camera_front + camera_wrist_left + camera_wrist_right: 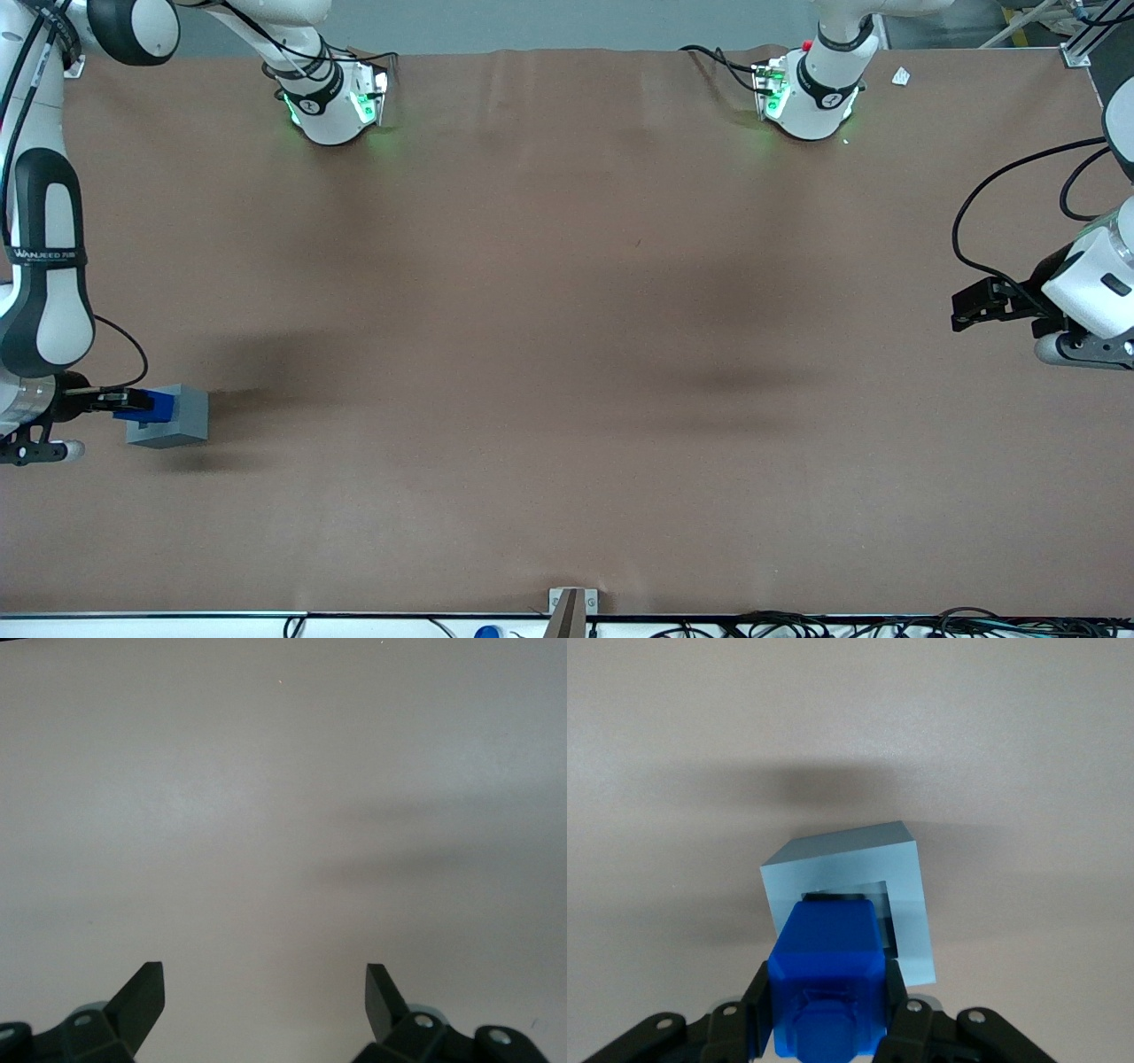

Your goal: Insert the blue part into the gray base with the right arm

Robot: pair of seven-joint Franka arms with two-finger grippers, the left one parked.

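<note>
Blue hard plastic, the light, stiff blue part [828, 979] sits clamped by its sides in the gripper [830, 1019], its front end at the recess of the gray base [908, 895] above the brown surface [567, 354] at the working arm's end.

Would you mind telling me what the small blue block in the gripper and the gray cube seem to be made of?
Small blue block, held in the gripper at the cube's recess: likely moulded plastic, uniform colour, soft sheen, rounded edges. Light gray cube: probably matte plastic too, with flat even faces and crisp edges.
</note>
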